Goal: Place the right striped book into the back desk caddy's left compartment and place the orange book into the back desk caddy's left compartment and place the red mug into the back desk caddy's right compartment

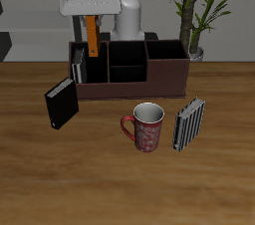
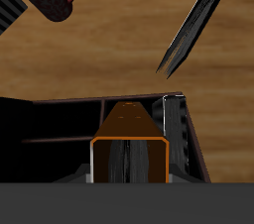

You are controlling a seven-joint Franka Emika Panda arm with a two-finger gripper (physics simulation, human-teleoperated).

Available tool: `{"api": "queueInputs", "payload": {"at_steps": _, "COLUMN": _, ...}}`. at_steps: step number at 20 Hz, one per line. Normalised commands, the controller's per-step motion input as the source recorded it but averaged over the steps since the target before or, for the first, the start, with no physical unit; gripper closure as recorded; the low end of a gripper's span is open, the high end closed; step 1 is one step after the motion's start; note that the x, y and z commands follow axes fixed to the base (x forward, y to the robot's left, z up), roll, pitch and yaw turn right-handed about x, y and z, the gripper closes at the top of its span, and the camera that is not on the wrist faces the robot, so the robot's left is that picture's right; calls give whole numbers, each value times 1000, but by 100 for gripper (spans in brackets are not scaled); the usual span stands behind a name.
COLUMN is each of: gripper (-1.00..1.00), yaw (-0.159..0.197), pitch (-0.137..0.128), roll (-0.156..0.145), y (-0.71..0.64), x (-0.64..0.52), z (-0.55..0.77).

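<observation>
Nearest the front edge, standing upright on the brown wooden desk (image 1: 40, 189): round dark-red mug (image 1: 147, 127) with a mottled pink pattern and a pale inside, handle looping out to one side. Resting well clear of the long, low dark-brown wooden desk caddy (image 1: 134, 88), which is sitting farther back.

Just beside the mug, standing on edge and leaning slightly: thin black-and-white striped book (image 1: 189, 122). On the mug's other side and a little farther back, also standing tilted on edge: thin black book (image 1: 60, 103), not touching the caddy.

Above the caddy, hanging vertically: thin orange-brown hardcover book (image 1: 93, 38), dark grey page edges showing in the wrist view. Tool (image 1: 92, 15) clamping on the book's upper end, fingers pressing both covers. Book's lower end hanging at about the level of the caddy's top rim, over the narrow left compartment (image 1: 95, 70).

Already standing inside that compartment, close against its outer wall and just beside the orange-brown book: second striped book (image 1: 78, 67). Wide right compartment (image 1: 167, 55) lying at the caddy's opposite end.

Far behind the caddy, rising past the desk's back edge: green potted plant (image 1: 194, 0).
</observation>
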Motion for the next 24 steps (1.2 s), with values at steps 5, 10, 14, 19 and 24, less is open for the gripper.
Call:
{"api": "queueInputs", "payload": {"at_steps": 5, "gripper": 100, "yaw": -18, "pitch": 29, "roll": 6, "y": 23, "x": 35, "z": 8}}
{"api": "queueInputs", "payload": {"at_steps": 10, "gripper": 100, "yaw": -40, "pitch": 78, "roll": 24, "y": -19, "x": 112, "z": -106}}
{"api": "queueInputs", "payload": {"at_steps": 14, "gripper": 100, "yaw": -40, "pitch": 44, "roll": 1, "y": -4, "x": 69, "z": -52}}
{"api": "queueInputs", "payload": {"at_steps": 19, "gripper": 100, "yaw": -68, "pitch": 98, "roll": 20, "y": 70, "x": 111, "z": -173}}
{"api": "queueInputs", "payload": {"at_steps": 24, "gripper": 100, "yaw": -19, "pitch": 43, "roll": 2, "y": 24, "x": 108, "z": -110}}
